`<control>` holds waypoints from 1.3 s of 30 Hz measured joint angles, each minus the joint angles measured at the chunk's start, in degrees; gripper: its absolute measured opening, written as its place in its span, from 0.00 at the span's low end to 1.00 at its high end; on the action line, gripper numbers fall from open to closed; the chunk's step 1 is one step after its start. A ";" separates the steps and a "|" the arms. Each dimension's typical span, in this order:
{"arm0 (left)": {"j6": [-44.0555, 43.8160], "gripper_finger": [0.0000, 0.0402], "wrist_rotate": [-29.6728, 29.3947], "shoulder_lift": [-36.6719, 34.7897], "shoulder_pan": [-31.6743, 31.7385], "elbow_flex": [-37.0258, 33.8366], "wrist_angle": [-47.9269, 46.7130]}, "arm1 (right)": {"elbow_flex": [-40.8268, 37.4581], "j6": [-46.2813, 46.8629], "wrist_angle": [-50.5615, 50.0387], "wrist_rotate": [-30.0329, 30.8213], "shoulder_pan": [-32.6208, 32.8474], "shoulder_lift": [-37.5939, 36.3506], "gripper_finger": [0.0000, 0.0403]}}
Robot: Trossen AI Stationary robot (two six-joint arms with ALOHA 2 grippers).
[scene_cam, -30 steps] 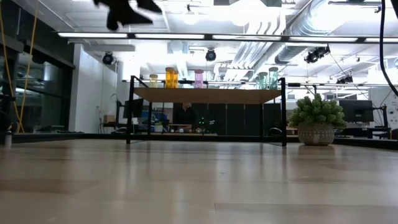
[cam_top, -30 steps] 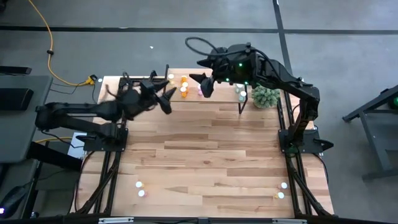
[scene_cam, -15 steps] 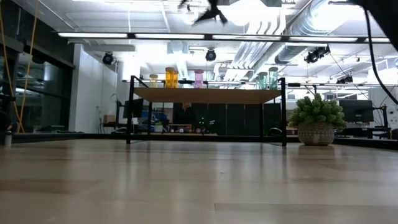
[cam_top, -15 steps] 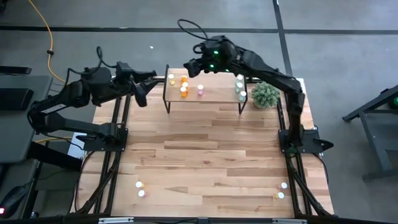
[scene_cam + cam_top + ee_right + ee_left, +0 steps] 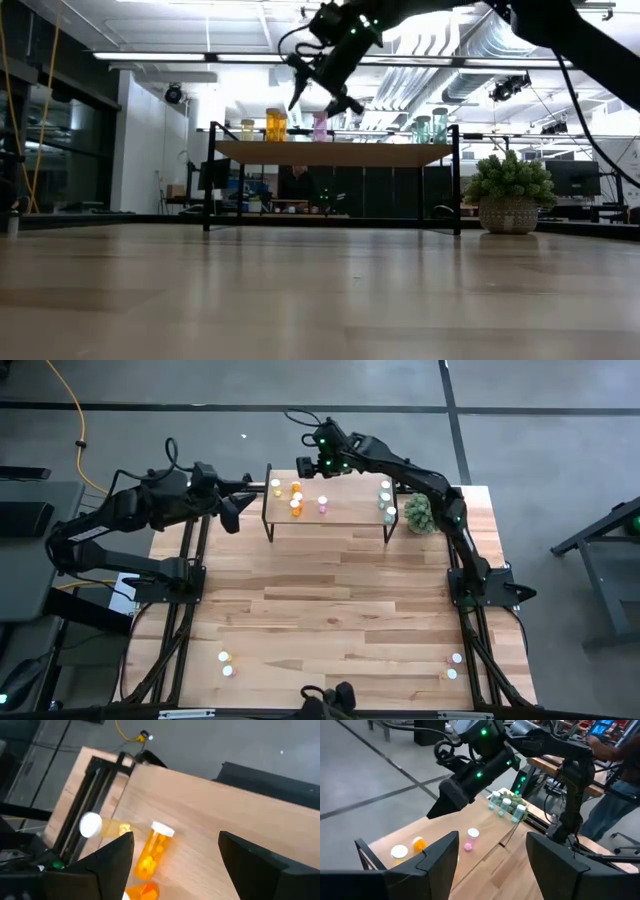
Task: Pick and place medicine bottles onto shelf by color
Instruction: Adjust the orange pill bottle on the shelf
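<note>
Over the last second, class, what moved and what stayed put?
The left gripper pulled back off the table's far left corner; the right gripper came down just past the shelf's far edge. Both open, empty. The bottles stayed.

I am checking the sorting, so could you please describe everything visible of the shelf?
The shelf is a small raised platform with a light wood top on thin black metal legs, standing upright at the table's far edge. Yellow, orange, pink and teal bottles stand on it. The plant sits just beside it; no fingers touch it.
</note>
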 joint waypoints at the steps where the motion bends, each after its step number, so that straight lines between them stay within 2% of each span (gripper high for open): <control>1: -0.77 0.56 -0.16 0.30 0.00 0.00 0.00 | 0.00 -0.23 0.09 -0.11 0.06 0.53 0.70; 7: -1.57 0.56 -0.37 2.42 -0.01 -0.02 -0.02 | 0.00 -1.11 3.88 -1.04 0.12 2.22 0.69; 16: -1.55 0.56 -0.41 3.13 0.03 -0.02 0.02 | 0.85 -1.15 5.18 0.16 1.31 2.40 0.58; 21: 2.73 0.56 -3.71 3.15 0.03 -0.02 0.03 | 0.85 -3.79 5.79 1.66 3.18 2.39 0.56; 24: 4.46 0.56 -5.09 3.15 0.03 -0.02 0.11 | 0.72 -6.63 5.74 4.05 2.62 0.38 0.54; 28: 5.25 0.56 -7.82 3.04 0.78 -0.02 1.34 | 0.92 -12.19 5.89 9.81 1.97 -7.11 0.50; 33: 5.56 0.55 -3.51 5.48 4.66 -0.02 6.23 | 0.85 -15.72 1.20 17.28 2.81 -15.82 0.38; 35: 5.73 0.55 -0.34 8.47 6.73 1.08 6.71 | 0.85 -16.13 -1.07 20.34 3.70 -19.13 0.29; 39: 4.67 0.51 4.71 17.95 10.00 7.98 4.25 | 0.92 -18.06 -6.39 25.42 5.85 -23.68 0.08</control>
